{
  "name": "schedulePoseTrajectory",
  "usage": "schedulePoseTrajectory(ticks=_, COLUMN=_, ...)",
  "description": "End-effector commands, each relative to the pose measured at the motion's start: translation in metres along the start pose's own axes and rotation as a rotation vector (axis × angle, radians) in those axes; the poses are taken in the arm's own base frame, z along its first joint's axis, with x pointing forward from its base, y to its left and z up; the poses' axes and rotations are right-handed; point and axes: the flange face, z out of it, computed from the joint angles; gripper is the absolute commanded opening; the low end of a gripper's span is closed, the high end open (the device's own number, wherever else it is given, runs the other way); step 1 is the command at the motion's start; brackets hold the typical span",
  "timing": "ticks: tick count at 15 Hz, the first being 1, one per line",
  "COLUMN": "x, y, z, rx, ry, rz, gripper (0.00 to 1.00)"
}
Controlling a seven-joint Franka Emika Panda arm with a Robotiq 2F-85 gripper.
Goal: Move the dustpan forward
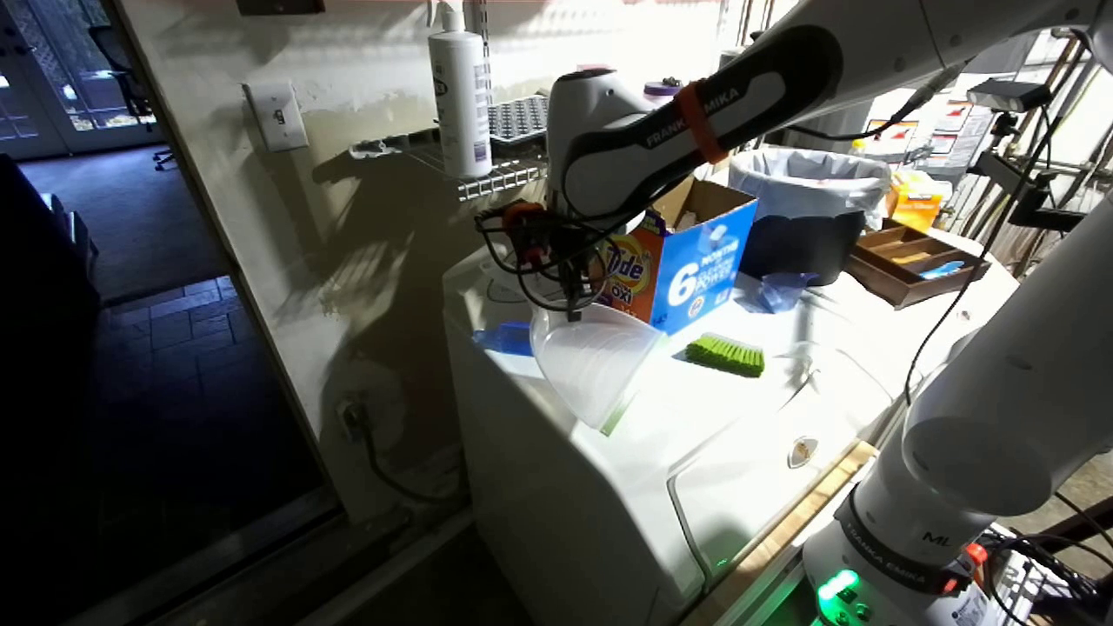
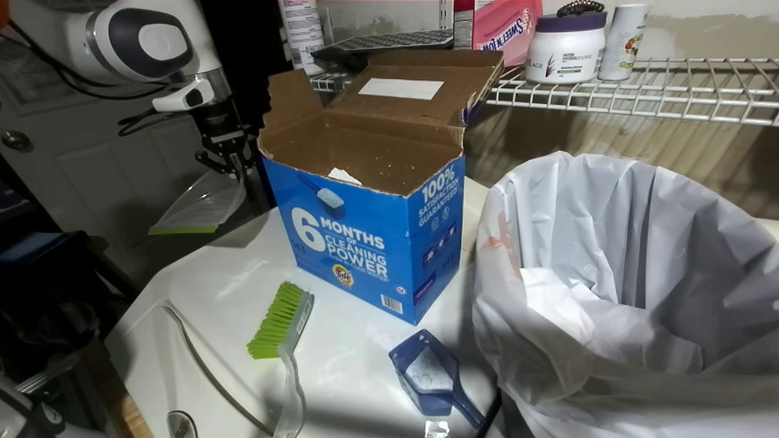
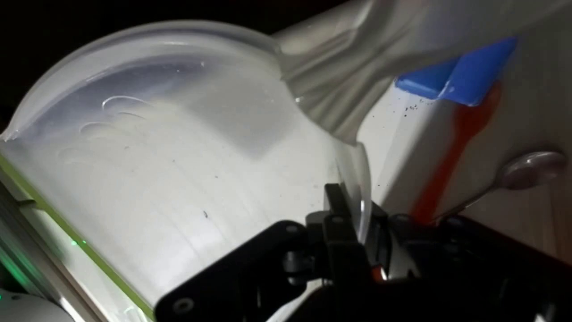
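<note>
Dustpan (image 1: 596, 361) looks lifted at the edge of the appliance (image 1: 556, 496), my hand (image 3: 356, 203) clamped on its rim. So grab's done; can't tell how much forward's left, then probably letting go.

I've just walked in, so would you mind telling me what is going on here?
A robot arm is handling a clear, green-edged dustpan, with its gripper shut on one side of it. The dustpan is by the edge of a white surface; whether it touches that surface is hard to tell. On the surface lie a green-bristled brush and a blue scoop, and an open Tide carton stands there too.
</note>
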Motion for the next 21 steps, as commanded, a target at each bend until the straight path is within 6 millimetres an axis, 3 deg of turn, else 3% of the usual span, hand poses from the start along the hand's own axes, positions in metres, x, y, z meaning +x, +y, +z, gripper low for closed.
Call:
schedulePoseTrajectory(ticks=1, x=-0.014, y=-0.009, z=-0.007, rx=0.056, ry=-0.008, rz=0.077, gripper=0.02)
schedulePoseTrajectory(ticks=10, x=-0.032, y=-0.016, z=-0.023, rx=0.152, ry=-0.024, rz=0.147, gripper=0.02)
schedulePoseTrajectory(ticks=21, x=-0.049, y=-0.02, z=-0.024, rx=0.202, ry=-0.042, rz=0.272, gripper=0.02)
